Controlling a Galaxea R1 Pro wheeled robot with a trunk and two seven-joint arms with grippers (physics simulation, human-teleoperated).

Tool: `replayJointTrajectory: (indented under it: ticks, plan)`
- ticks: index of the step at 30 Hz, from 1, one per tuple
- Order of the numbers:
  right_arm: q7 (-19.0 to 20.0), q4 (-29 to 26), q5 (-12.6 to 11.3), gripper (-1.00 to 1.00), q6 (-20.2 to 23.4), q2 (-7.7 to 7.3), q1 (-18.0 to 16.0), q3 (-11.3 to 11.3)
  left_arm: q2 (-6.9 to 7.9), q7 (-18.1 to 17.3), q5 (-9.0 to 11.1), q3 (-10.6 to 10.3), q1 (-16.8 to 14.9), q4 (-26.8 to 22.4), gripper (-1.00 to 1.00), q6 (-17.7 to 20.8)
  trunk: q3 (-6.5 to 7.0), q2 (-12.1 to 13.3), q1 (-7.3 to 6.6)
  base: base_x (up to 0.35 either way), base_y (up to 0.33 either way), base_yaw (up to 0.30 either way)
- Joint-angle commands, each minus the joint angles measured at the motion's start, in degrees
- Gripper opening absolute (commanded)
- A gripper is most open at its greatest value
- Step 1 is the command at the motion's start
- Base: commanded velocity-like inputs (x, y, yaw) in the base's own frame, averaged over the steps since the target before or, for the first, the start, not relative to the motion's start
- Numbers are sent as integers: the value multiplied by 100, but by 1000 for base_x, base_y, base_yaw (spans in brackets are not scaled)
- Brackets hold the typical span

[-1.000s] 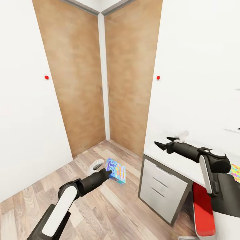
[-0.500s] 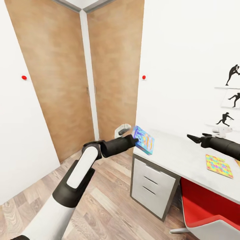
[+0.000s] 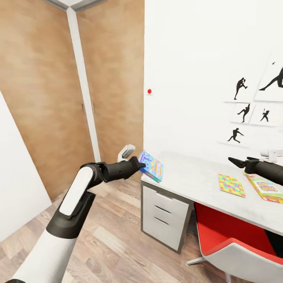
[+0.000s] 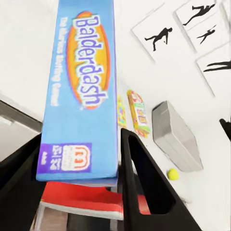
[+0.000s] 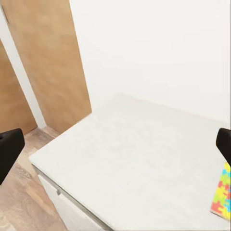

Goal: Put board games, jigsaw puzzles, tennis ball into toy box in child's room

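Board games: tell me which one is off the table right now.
The blue Balderdash box, gripped between the left gripper's fingers at the table's end. The other game box lies flat on the tabletop.

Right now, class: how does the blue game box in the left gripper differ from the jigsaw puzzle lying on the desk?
The blue game box is held in the air at the table's end, gripped by the left gripper; the jigsaw puzzle lies flat on the tabletop, untouched. The box is thick and printed; the puzzle is a thin sheet of bright interlocking pieces. Both are flat, colourful toys.
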Motion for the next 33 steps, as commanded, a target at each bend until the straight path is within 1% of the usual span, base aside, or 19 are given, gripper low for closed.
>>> replayJointTrajectory:
  ticks: [1,2,3,5,6,7,8,11,12,13,16,18,19,20,22,26,27,28,33]
  plan:
    - [44,-3,32,100,31,-2,-8,-7,-3,91,113,23,-75,11,-100,16,8,36,-22,0,0,-286]
    - [44,-3,32,100,32,-1,-9,-7,-19,110,138,35,-151,40,-100,23,24,76,-44,0,0,-286]
    - [44,-3,32,100,33,3,-12,-7,-92,138,171,28,-301,103,-100,24,40,116,-66,0,0,-286]
    - [44,-3,32,100,35,4,-16,-7,-211,166,189,-51,-439,150,-100,12,72,196,-110,0,0,-286]
    - [44,-3,32,100,61,8,-20,-8,-333,190,196,-197,-590,199,-100,-10,88,237,-132,0,0,-286]
    - [44,-3,32,100,93,11,-22,-8,-383,198,201,-295,-675,228,-100,-24,104,277,-153,0,0,-286]
    - [44,-3,32,100,166,16,-22,-4,-455,210,219,-508,-833,301,-100,-67,120,317,-175,0,0,-286]
    - [42,-3,32,100,261,25,-26,3,-523,216,250,-826,-1009,481,-100,-191,168,437,-241,0,0,-286]
    - [32,-2,32,100,306,40,-28,20,-526,213,239,-940,-1047,654,-100,-303,184,477,-263,0,0,-286]
    - [19,1,32,100,378,49,-43,26,-521,212,227,-993,-1059,735,-100,-383,200,517,-285,0,0,-286]
    - [5,4,32,100,650,63,-120,36,-521,186,198,-1045,-1072,854,-100,-498,250,638,-351,0,0,-286]
    - [2,4,34,100,835,60,-159,39,-521,101,203,-1047,-1069,1142,-100,-544,285,718,-395,0,0,-286]
    - [-5,5,37,100,978,42,-185,32,-525,-286,221,-1044,-1066,1667,-100,-572,303,758,-417,0,0,-287]
    - [-6,5,40,100,1006,39,-183,29,-538,-467,213,-1057,-1065,1758,-100,-580,321,798,-439,0,0,-287]
    - [-13,5,59,100,1027,56,-168,50,-559,-667,175,-1080,-1061,1849,-100,-608,357,878,-483,0,0,-287]
    - [-2,5,66,100,1053,82,-156,187,-576,-738,152,-1168,-1012,1875,-100,-865,429,1039,-571,0,0,-288]
    - [0,5,64,100,1063,90,-151,306,-573,-726,147,-1320,-986,1792,-100,-992,447,1079,-593,0,0,-288]
    - [-5,9,61,100,1068,96,-152,442,-522,-534,154,-1521,-937,1516,-100,-1150,465,1119,-615,0,0,-288]
    - [-10,14,29,100,1068,86,-179,489,-446,-300,177,-1381,-814,1247,-100,-1208,554,1319,-725,0,0,-288]
